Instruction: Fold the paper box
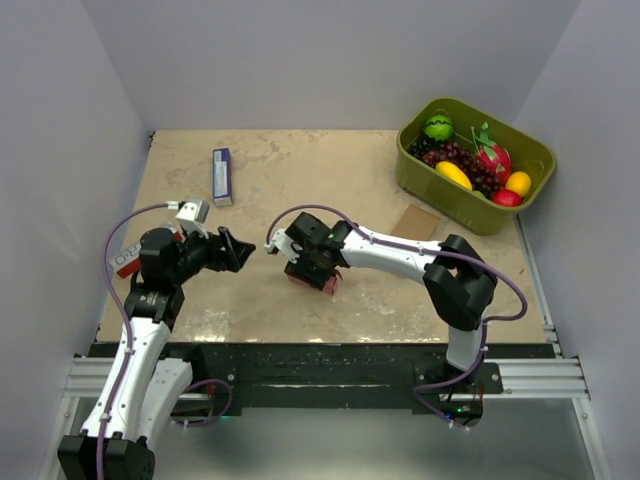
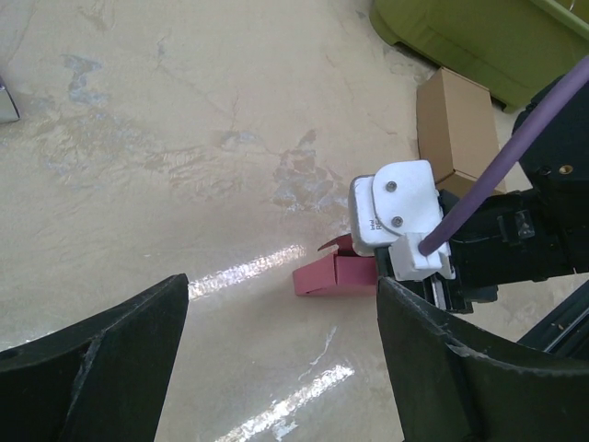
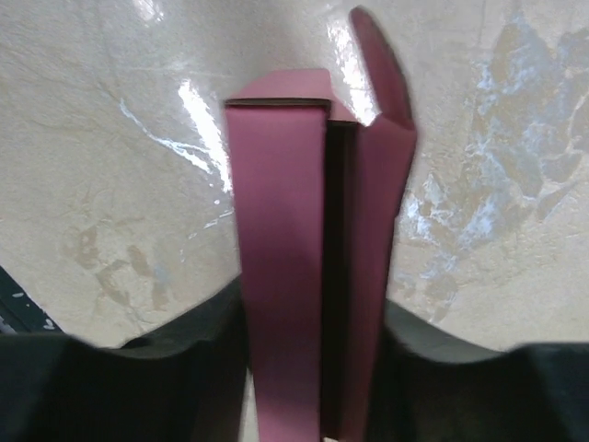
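Top view: two robot arms work over a beige tabletop (image 1: 300, 180). The paper box (image 3: 276, 230), thin pink-red card, lies mid-tabletop, somewhat toward the near edge, btwn the two arms.

The R claw (image 1: 312, 270) sits directly over the box. R wrist view: its dark fingers (image 3: 156, 368) press against both long sides, so it looks clamped on the box. How firmly, I cannot tell. This is prob. to hold the side walls upright and stop the light card sliding. The box is only part-formed. A dark slot shows btwn two panels, and one end flap (image 3: 377, 55) stands up, untucked, at the far end.

The L claw (image 1: 240, 250) hangs just left of the box w/ fingers wide apart and nothing btwn them. It faces the box's end, likely staged to push the flap shut while the R arm steadies.

Other items, well apart from the work:
- A green basket (image 1: 450, 205) of toy fruit at the far right corner.
- A brown card piece (image 1: 415, 222) beside the basket.
- A blue-white packet (image 1: 222, 176) toward the far left.
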